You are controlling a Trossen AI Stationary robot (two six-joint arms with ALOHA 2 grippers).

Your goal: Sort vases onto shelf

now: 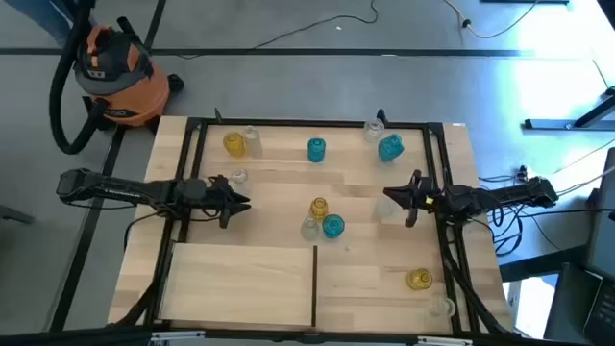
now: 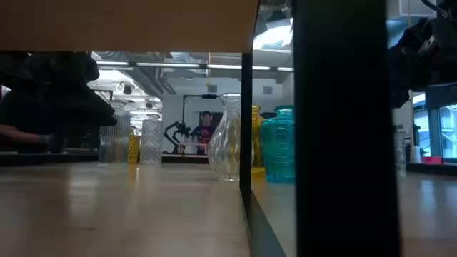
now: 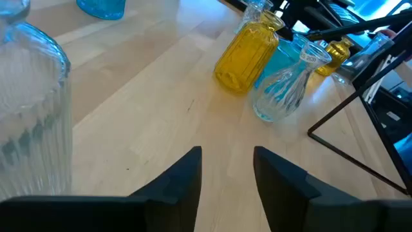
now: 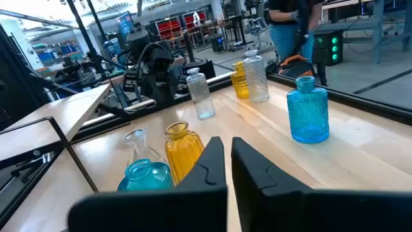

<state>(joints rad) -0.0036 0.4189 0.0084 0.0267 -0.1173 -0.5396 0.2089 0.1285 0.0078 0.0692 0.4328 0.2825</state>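
Small glass vases stand upright on their bases on the pale-wood table top. An amber vase (image 1: pixel 318 208), a clear one (image 1: pixel 309 228) and a teal one (image 1: pixel 332 226) cluster at the middle. My left gripper (image 1: pixel 246 202) hovers left of that cluster, open, with nothing between its fingers (image 3: pixel 225 167). A ribbed clear vase (image 3: pixel 32 109) stands close beside it. My right gripper (image 1: pixel 388 195) hovers right of the cluster, shut and empty (image 4: pixel 226 154). More vases line the far side: amber (image 1: pixel 233 144), teal (image 1: pixel 316 149), teal (image 1: pixel 390 147).
Black frame rails (image 1: pixel 192 144) border the table, and a thick black post (image 2: pixel 343 128) stands near the front. An amber vase (image 1: pixel 419 279) and a clear one (image 1: pixel 441 306) stand at the near right. An orange shop vacuum (image 1: pixel 115 77) sits on the floor beyond the far left corner.
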